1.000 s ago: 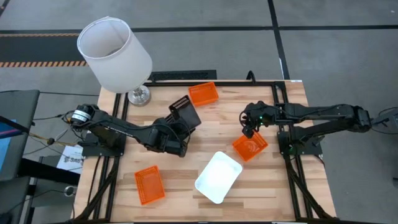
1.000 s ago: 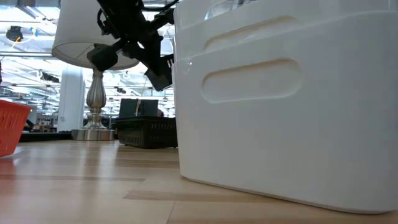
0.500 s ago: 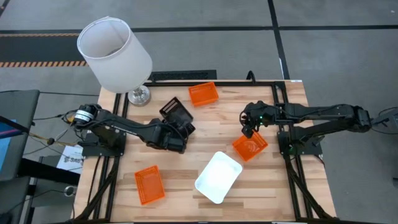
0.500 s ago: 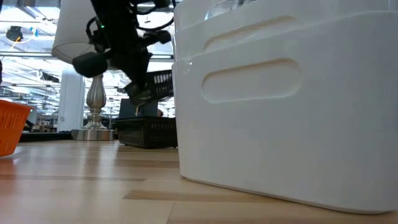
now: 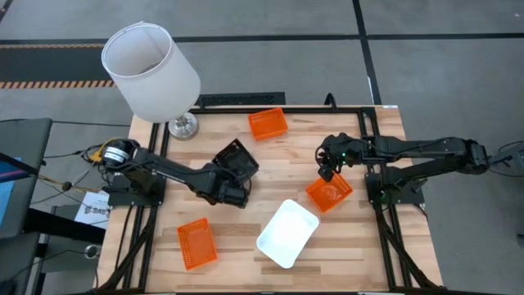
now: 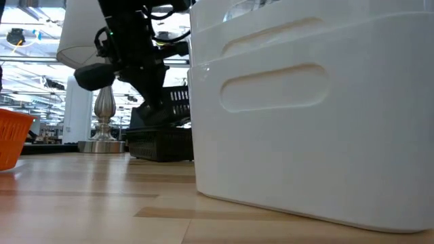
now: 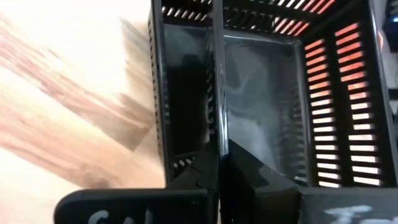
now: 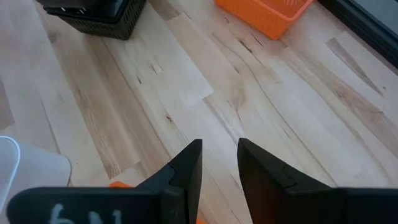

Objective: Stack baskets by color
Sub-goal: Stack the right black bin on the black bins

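Patience now: my left gripper clamps a black basket (tilted); I'd level it squarely over the lower black basket first.

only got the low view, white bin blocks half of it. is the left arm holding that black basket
Observer: Yes. In the left wrist view the left gripper is shut on a wall of the black basket.
Operator: is it over the other black one
Observer: From above, the held basket sits tilted over the table's middle, hiding what lies under it.
Operator: where's the right arm
Observer: The right gripper hangs by an orange basket on the table's right, fingers apart, nothing between them.
Operator: other orange ones
Observer: One orange basket at the far edge, one at the near left.
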### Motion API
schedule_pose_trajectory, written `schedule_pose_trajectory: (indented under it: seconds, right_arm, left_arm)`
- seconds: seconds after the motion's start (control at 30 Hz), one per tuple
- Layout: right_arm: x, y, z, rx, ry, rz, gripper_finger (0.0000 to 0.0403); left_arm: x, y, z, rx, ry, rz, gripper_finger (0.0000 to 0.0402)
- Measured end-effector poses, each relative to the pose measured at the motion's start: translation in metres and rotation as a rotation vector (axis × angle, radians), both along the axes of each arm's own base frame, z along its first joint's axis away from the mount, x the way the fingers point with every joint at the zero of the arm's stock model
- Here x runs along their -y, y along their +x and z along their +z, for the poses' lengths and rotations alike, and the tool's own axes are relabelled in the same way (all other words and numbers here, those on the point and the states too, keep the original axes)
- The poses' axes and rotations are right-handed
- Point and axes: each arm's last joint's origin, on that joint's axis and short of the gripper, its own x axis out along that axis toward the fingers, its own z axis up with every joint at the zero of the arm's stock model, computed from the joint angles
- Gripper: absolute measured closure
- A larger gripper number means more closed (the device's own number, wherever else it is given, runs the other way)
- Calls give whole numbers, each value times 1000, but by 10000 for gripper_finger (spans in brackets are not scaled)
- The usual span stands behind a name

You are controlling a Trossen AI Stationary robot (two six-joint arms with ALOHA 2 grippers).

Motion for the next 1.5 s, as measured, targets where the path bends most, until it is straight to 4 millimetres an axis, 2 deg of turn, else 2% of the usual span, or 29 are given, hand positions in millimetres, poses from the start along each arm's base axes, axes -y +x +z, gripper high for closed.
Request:
schedule_pose_trajectory:
  seconds: [0.27,0.73,1.5]
  right_arm:
    - [0,0,0,0,0,0,278]
    - [0,1,1,10,1,-2,278]
    - [0,2,2,26,-3,0,278]
  left_arm:
    - [1,-12,-1,-133,23,-21,401]
    - [5,-7,-2,-99,-28,-52,401]
    - [4,-1,0,-132,52,-189,401]
